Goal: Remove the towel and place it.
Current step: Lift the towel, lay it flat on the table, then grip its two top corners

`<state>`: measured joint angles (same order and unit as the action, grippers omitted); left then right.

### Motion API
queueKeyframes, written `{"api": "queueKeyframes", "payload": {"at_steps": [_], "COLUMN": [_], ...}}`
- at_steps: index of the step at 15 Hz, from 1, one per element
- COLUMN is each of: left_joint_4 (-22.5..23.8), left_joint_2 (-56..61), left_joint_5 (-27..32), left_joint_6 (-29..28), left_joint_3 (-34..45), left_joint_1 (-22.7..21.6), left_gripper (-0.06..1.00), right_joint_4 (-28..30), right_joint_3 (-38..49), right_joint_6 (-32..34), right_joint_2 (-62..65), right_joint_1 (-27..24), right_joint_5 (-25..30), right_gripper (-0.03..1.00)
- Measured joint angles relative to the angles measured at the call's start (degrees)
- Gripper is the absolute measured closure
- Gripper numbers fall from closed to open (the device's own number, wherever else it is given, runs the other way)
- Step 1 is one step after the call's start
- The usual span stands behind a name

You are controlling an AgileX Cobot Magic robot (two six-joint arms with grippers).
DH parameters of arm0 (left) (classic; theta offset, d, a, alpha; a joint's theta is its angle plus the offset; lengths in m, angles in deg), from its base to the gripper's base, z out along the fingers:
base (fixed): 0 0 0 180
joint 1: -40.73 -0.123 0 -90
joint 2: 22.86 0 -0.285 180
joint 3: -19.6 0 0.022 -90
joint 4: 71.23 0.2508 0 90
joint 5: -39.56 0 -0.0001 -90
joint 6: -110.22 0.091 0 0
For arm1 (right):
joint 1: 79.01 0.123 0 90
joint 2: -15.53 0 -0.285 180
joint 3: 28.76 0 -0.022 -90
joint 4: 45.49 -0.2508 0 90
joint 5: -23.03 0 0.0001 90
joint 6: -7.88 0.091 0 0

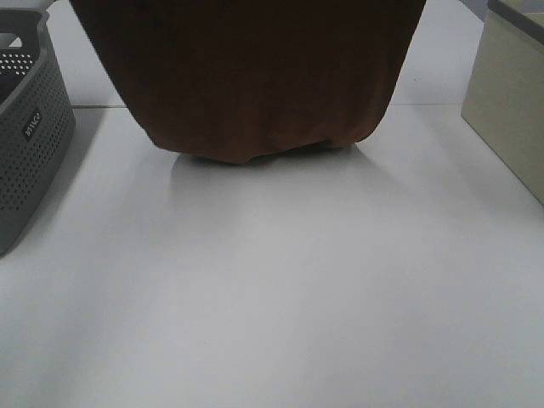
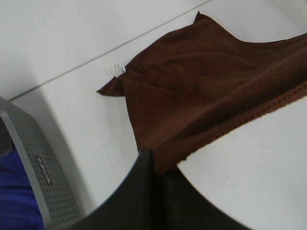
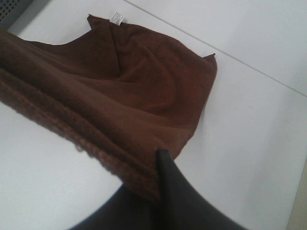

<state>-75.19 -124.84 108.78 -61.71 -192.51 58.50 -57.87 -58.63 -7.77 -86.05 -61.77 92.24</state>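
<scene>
The dark brown towel (image 1: 255, 76) hangs across the upper middle of the exterior view, and its lower end rests bunched on the white table (image 1: 272, 297). Neither gripper shows in that view. In the left wrist view my left gripper (image 2: 154, 165) is shut on one corner of the towel's hem (image 2: 206, 96). The rest trails down onto the table, with the small white tag (image 2: 118, 68) at the far edge. In the right wrist view my right gripper (image 3: 160, 167) is shut on the other corner of the towel (image 3: 120, 81); the tag (image 3: 117, 17) lies far off.
A grey perforated basket (image 1: 25, 136) stands at the left edge of the table. It also shows in the left wrist view (image 2: 43, 172), with something blue (image 2: 14, 196) in it. A beige box (image 1: 510, 93) stands at the right edge.
</scene>
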Motion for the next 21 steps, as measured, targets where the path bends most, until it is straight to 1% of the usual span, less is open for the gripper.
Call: {"api": "queueKeyframes", "payload": {"at_steps": [2, 3, 4, 8, 12, 15, 16, 17, 19, 20, 21], "left_joint_4": [-1.9, -2.5, -3.7, -8.8, -14.5, -16.7, -18.5, -18.5, -19.4, -20.9, -20.9], "left_joint_2": [8.7, 10.5, 13.6, 23.1, 29.1, 30.6, 30.6, 30.6, 30.6, 29.7, 29.7], "left_joint_5": [-0.1, -0.1, -0.5, -1.4, -1.7, -1.8, -1.8, -1.8, -1.9, -1.7, -1.7], "left_joint_6": [-0.6, -0.7, -0.7, -0.8, 0.1, 0.3, 1.5, 1.5, 1.9, 3.4, 3.4], "left_joint_3": [9.2, 11.5, 15.5, 30.4, 43.7, 51.2, 56.0, 56.0, 59.4, 62.3, 62.3], "left_joint_1": [0.2, 0.3, 0.3, 0.3, 0.3, 0.3, 0.3, 0.3, 0.3, 0.3, 0.3], "left_gripper": [0.94, 0.94, 0.94, 0.94, 0.94, 0.94, 0.94, 0.94, 0.94, 0.94, 0.94], "right_joint_4": [-0.7, -1.2, -1.5, -2.9, -4.1, -6.9, -8.1, -8.1, -9.0, -10.1, -10.1], "right_joint_3": [6.5, 9.6, 10.9, 23.8, 39.1, 47.5, 52.9, 52.9, 58.5, 64.0, 64.0], "right_joint_6": [0.1, 0.9, 1.1, 2.8, 4.0, 4.4, 4.4, 4.4, 4.4, 4.4, 4.4], "right_joint_2": [6.4, 9.3, 10.5, 19.9, 28.3, 33.5, 36.1, 36.1, 36.4, 35.3, 35.3], "right_joint_1": [0.1, 0.1, 0.1, 0.3, 0.5, 0.5, 0.5, 0.5, 0.5, 0.5, 0.5], "right_joint_5": [-0.1, -0.1, -0.1, -0.1, -0.2, -0.4, -0.4, -0.4, -0.7, -0.9, -0.9], "right_gripper": [0.96, 0.96, 0.96, 0.96, 0.96, 0.96, 0.96, 0.96, 0.96, 0.96, 0.96]}}
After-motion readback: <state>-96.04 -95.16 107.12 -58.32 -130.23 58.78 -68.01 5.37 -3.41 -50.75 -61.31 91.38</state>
